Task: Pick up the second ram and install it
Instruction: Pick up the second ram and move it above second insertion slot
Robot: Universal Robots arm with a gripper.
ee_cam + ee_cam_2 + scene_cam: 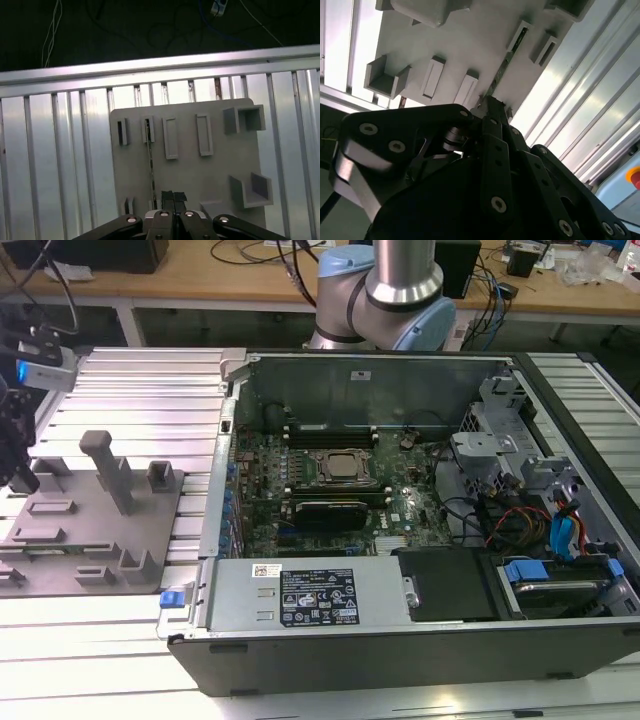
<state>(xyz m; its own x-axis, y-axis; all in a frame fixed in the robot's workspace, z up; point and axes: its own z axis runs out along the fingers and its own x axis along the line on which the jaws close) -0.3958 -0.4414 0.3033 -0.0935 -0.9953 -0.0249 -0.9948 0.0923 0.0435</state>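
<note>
In the first wrist view the second ram (150, 160) showed only edge-on, as a thin strip on the grey fixture plate (200, 175). Its chips and sticker faced out of sight, its near end was lost behind the black gripper (173, 196), and whether the gripper actually held it could not be told. In the exterior view the gripper was a dark shape cut by the left edge of the frame, the arm (405, 280) ran out past the top edge, and the computer case (400, 660) was cropped at the right edge.
</note>
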